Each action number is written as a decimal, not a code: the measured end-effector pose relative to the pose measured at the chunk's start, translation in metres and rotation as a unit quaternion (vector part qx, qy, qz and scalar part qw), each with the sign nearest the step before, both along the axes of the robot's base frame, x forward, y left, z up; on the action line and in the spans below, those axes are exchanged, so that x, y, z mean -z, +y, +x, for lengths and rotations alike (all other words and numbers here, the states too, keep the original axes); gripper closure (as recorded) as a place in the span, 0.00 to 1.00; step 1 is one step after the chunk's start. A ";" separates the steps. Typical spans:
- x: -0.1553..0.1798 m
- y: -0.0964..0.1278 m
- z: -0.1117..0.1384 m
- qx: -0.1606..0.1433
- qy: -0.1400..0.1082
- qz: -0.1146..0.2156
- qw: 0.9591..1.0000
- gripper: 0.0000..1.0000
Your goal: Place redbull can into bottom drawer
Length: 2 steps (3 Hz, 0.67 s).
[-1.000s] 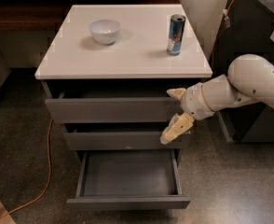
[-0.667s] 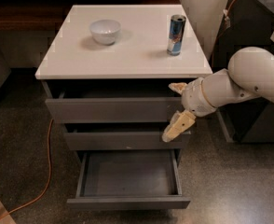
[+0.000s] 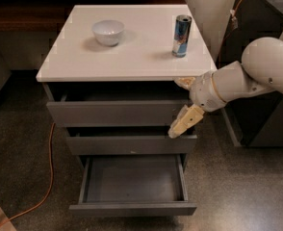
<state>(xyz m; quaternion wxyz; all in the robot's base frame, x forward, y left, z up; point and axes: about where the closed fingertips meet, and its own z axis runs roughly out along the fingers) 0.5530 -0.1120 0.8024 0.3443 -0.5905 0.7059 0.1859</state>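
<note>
My gripper [image 3: 176, 107] is off the front right corner of the cabinet, level with the top drawer [image 3: 117, 113]. Jaws are wide apart, holding nothing.

The redbull can [image 3: 181, 29] stands upright on the white top [image 3: 127, 57], towards the right edge and back from the front. It's well apart from the white bowl [image 3: 108, 32]. The bottom drawer [image 3: 132, 209] is pulled out and the tray looks bare, so the target is ready. Grasp not yet made.

Risks as I see them:
- The can is tall and slim. If one finger touches before the other, it tips, and this near the edge it could roll off the right side.
- I'm below the tabletop. Rising too close in could clip a finger on the overhang.
- A grip high on the can would let it swing or slip on the way down.
- The middle drawer [image 3: 132, 144] front overhangs the back of the tray, so coming down too far back would hit it.
- The tray looks shallow, so an early release could make the can bounce and fall over.
</note>
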 end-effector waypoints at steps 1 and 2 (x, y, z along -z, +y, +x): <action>-0.028 -0.002 0.013 0.003 -0.009 0.016 1.000 0.00; -0.053 -0.007 0.032 0.018 -0.017 0.038 0.999 0.00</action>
